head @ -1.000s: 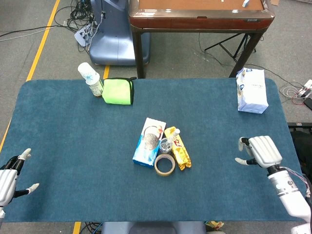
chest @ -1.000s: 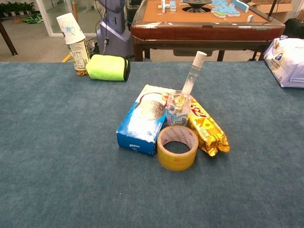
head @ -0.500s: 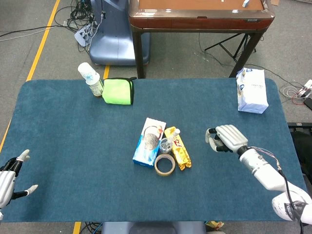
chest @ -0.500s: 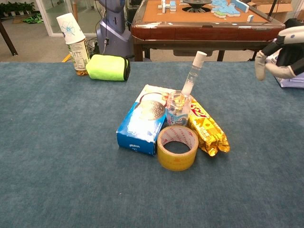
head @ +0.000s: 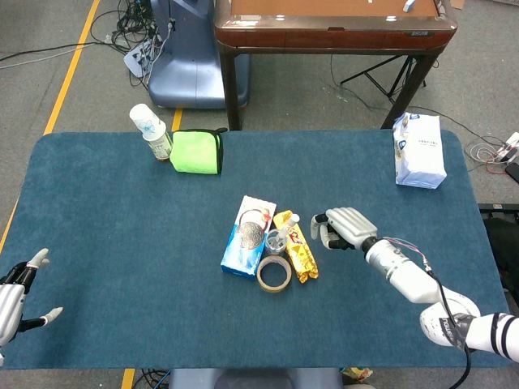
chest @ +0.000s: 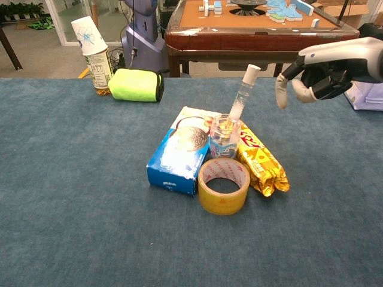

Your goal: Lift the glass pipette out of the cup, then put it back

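Observation:
A glass pipette (chest: 242, 95) with a white top leans to the right out of a small clear cup (chest: 224, 136) at the table's middle; from the head camera the cup (head: 276, 241) and the pipette's tip (head: 290, 220) are small. My right hand (chest: 314, 75) (head: 341, 228) hovers just right of the pipette's top, fingers apart and partly curled, holding nothing, a small gap from the pipette. My left hand (head: 18, 292) stays at the table's near left edge, fingers spread and empty.
Around the cup lie a blue box (chest: 179, 152), a roll of yellow tape (chest: 224, 186) and a yellow snack packet (chest: 258, 159). A green pouch (chest: 136, 85) and a bottle with a paper cup (chest: 94, 54) stand far left; a white bag (head: 419, 151) far right.
My right hand has swept leftward across the table from the right side to just beside the pipette's top. The left hand, the cup and the pipette have barely moved.

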`<state>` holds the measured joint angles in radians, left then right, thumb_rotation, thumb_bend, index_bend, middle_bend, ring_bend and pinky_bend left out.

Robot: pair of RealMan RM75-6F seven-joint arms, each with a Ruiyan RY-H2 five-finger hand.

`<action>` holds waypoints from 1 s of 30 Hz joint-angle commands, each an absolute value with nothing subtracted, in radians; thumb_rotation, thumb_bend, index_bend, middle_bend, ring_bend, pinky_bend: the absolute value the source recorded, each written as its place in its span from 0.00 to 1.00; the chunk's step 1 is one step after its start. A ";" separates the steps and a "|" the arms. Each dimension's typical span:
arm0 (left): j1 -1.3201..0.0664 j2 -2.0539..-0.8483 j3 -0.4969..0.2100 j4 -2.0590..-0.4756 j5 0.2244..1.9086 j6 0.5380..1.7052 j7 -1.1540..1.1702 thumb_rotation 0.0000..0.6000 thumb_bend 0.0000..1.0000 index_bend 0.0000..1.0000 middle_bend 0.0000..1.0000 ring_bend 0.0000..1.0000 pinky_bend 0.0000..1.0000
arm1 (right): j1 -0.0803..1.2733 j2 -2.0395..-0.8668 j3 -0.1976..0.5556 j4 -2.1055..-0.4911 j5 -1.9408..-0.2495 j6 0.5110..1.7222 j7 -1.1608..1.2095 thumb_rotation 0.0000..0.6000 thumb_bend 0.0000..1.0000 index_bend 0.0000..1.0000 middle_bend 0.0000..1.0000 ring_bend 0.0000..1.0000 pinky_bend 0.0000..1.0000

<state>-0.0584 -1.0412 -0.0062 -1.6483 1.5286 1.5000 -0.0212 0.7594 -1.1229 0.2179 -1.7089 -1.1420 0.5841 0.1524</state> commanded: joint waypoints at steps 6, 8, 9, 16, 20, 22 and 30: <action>-0.056 -1.035 -0.005 -1.647 1.535 1.505 -0.035 1.00 0.09 0.05 0.24 0.19 0.38 | 0.810 -1.172 0.207 -1.690 -1.088 0.570 0.113 1.00 0.91 0.53 1.00 0.95 1.00; -0.055 -1.033 -0.005 -1.648 1.536 1.505 -0.041 1.00 0.09 0.05 0.24 0.19 0.38 | 0.816 -1.183 0.201 -1.690 -1.081 0.576 0.102 1.00 0.91 0.53 1.00 0.95 1.00; -0.055 -1.032 -0.005 -1.649 1.536 1.505 -0.043 1.00 0.09 0.05 0.24 0.19 0.38 | 0.818 -1.188 0.200 -1.690 -1.077 0.579 0.099 1.00 0.91 0.53 1.00 0.95 1.00; -0.053 -1.028 -0.004 -1.651 1.541 1.510 -0.052 1.00 0.09 0.05 0.24 0.19 0.38 | 0.839 -1.220 0.193 -1.677 -1.052 0.599 0.071 1.00 0.91 0.53 1.00 0.95 1.00; -0.052 -1.025 -0.005 -1.651 1.539 1.509 -0.060 1.00 0.09 0.05 0.24 0.19 0.38 | 0.851 -1.239 0.193 -1.668 -1.038 0.616 0.054 1.00 0.91 0.52 1.00 0.95 1.00; -0.051 -1.023 -0.005 -1.652 1.540 1.511 -0.065 1.00 0.09 0.05 0.24 0.19 0.38 | 0.857 -1.249 0.194 -1.664 -1.028 0.623 0.048 1.00 0.91 0.51 1.00 0.95 1.00; -0.047 -1.014 -0.005 -1.652 1.540 1.516 -0.087 1.00 0.09 0.05 0.25 0.19 0.38 | 0.882 -1.283 0.198 -1.646 -1.002 0.637 0.027 1.00 0.91 0.47 1.00 0.95 1.00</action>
